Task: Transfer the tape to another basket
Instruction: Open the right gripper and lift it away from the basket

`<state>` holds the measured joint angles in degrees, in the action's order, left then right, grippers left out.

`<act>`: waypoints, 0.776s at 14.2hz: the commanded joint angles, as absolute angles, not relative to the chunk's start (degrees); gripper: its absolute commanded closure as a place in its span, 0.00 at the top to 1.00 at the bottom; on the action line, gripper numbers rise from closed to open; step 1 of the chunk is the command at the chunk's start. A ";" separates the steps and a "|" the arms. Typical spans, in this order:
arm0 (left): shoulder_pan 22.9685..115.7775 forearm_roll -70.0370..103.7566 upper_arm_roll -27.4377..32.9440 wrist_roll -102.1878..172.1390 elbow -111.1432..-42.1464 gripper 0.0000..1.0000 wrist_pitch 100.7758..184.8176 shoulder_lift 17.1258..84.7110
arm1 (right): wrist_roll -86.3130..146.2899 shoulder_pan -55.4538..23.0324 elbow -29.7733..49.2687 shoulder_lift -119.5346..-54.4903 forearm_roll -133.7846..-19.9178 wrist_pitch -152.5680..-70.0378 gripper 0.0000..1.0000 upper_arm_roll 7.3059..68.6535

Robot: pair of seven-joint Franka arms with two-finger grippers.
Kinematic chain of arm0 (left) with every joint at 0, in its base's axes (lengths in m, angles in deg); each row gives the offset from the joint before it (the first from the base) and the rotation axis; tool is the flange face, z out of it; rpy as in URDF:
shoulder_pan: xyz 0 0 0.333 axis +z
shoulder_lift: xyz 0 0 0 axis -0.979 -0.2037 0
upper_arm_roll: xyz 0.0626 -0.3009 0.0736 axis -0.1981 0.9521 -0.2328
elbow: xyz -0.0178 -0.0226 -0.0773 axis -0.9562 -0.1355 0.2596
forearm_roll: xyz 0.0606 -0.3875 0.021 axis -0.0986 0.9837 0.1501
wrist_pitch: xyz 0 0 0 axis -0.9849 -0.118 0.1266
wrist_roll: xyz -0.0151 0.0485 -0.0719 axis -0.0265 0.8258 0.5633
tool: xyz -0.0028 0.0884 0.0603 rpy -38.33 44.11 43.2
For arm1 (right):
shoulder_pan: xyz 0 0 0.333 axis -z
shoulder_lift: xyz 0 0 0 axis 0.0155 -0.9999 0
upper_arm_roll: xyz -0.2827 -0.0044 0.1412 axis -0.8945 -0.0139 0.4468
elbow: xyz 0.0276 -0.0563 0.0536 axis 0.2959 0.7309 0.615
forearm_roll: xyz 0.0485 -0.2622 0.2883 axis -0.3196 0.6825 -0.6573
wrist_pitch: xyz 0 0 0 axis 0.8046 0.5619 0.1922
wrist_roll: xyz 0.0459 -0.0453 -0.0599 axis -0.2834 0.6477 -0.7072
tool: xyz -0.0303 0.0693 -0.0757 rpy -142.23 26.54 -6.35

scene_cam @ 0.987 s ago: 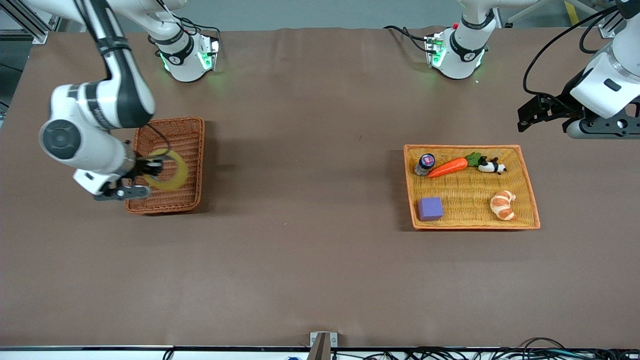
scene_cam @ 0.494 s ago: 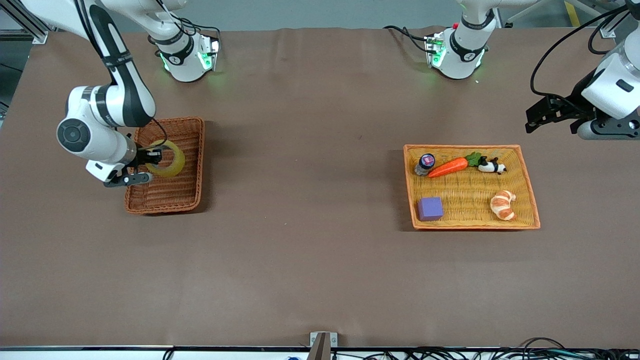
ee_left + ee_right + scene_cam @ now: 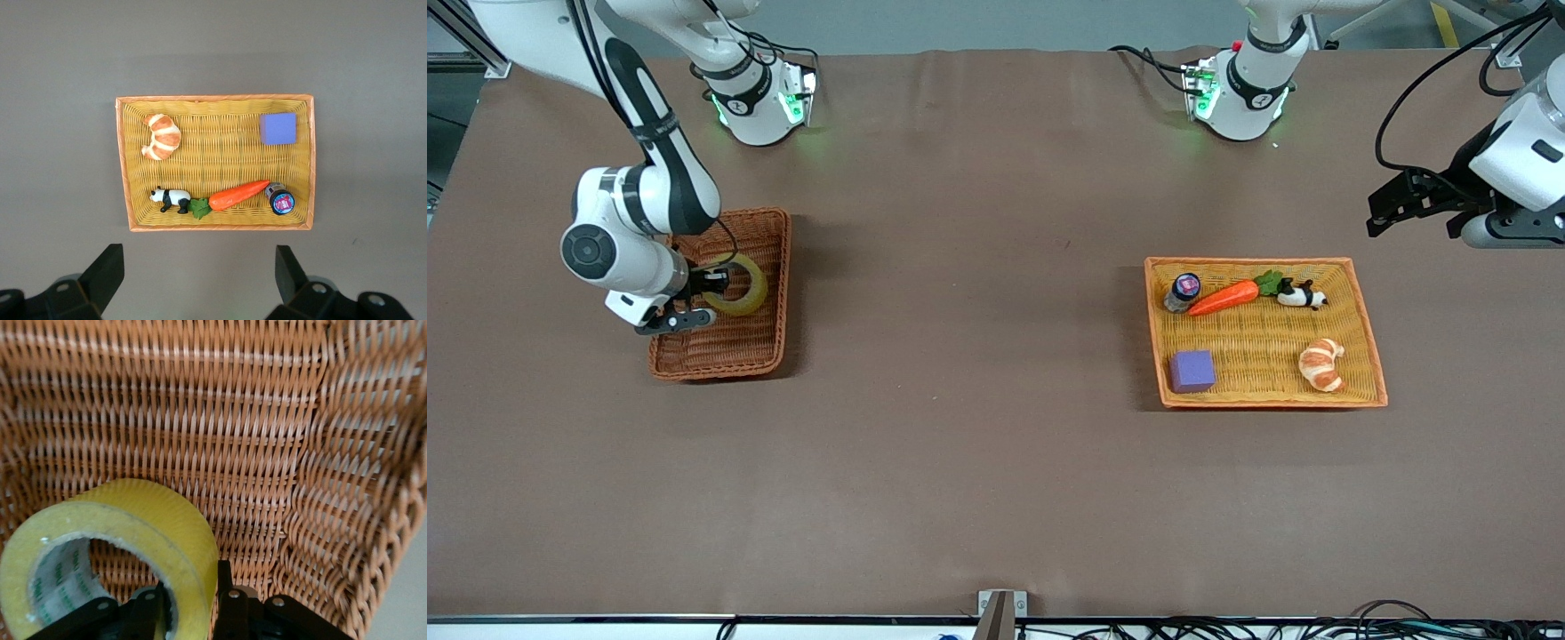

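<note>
Brown table, right gripper (image 3: 713,292) clamping tape (image 3: 743,286) over basket (image 3: 769,267), left gripper (image 3: 200,280) wide, waiting.

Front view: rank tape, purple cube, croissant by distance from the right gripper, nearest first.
From the right gripper, over the basket:
1. tape, in its grip.
2. purple cube, in the tray, at the corner toward the basket.
3. croissant, same tray, toward the left arm's end.

Front cam high, facing robots, left wrist cam well above tray (image 3: 213,223), right wrist close inside basket (image 3: 333,453).
</note>
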<state>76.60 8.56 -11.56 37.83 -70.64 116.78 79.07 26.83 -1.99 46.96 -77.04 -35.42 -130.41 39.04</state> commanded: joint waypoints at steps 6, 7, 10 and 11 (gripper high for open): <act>77.02 8.83 -11.44 39.05 -70.36 1.00 116.95 79.44 | 27.81 -1.22 38.71 -68.48 -35.52 -128.49 1.00 39.47; 77.02 8.83 -11.44 39.05 -70.36 1.00 116.95 79.44 | 27.73 -1.05 36.43 -67.17 -35.61 -127.70 1.00 39.39; 77.02 8.83 -11.44 39.14 -70.36 1.00 116.95 79.44 | 27.72 -1.13 23.63 -66.36 -39.10 -116.41 1.00 38.86; 77.10 8.83 -11.44 39.05 -70.27 1.00 116.95 79.44 | 27.64 -1.13 18.44 -66.45 -39.91 -112.09 1.00 38.77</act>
<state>76.61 8.57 -11.56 37.83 -70.58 116.78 79.07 27.39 -1.76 27.22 -66.08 -37.54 -119.42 38.61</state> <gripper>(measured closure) 0.000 0.000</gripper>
